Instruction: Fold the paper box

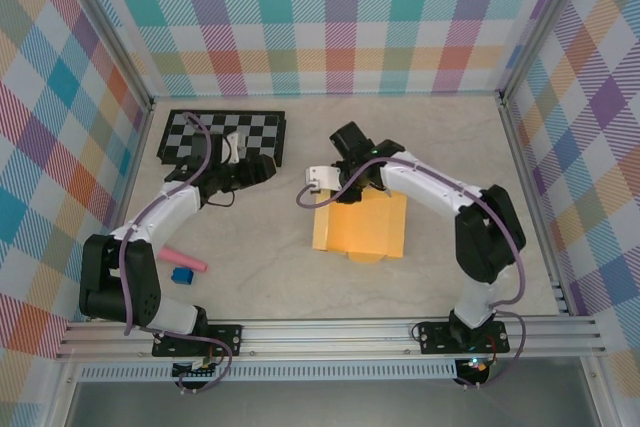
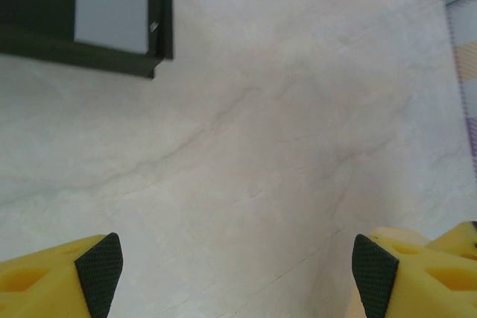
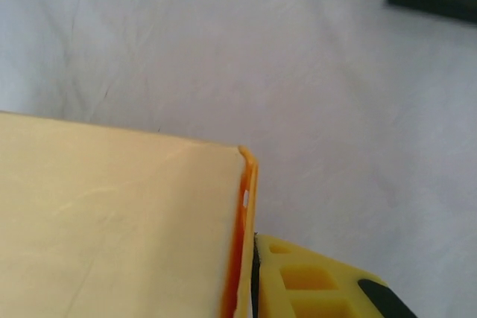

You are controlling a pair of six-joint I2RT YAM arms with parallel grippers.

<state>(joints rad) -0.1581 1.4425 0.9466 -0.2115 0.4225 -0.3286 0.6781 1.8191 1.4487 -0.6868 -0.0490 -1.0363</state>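
Yellow-orange paper box [image 1: 362, 227] lay centred — right end effector [image 1: 350, 192] clamped its eleven-o'clock corner. Left end effector [image 2: 238, 277] gaped, off at nine o'clock.

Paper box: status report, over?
Left claw open over table. Right claw pinching yellow-orange card paper box at far-left corner. Black-and-white checkerboard apart, behind.

Both arms are the same build. Left arm [image 1: 170, 209] and right arm [image 1: 430, 187] have white link shells, chunky black joint housings and a black base plate [image 1: 195, 337] each. A purple cable [image 1: 122, 257] loops along each arm. Left gripper [image 2: 237, 269] has yellow printed fingers [image 2: 45, 281] with hollow pockets and black wedge pads [image 2: 100, 269]. Right gripper [image 1: 340, 190] has the same yellow finger [image 3: 305, 281] with a black tip. White block [image 1: 320, 177] at each wrist is probably the camera mount; too small to confirm.
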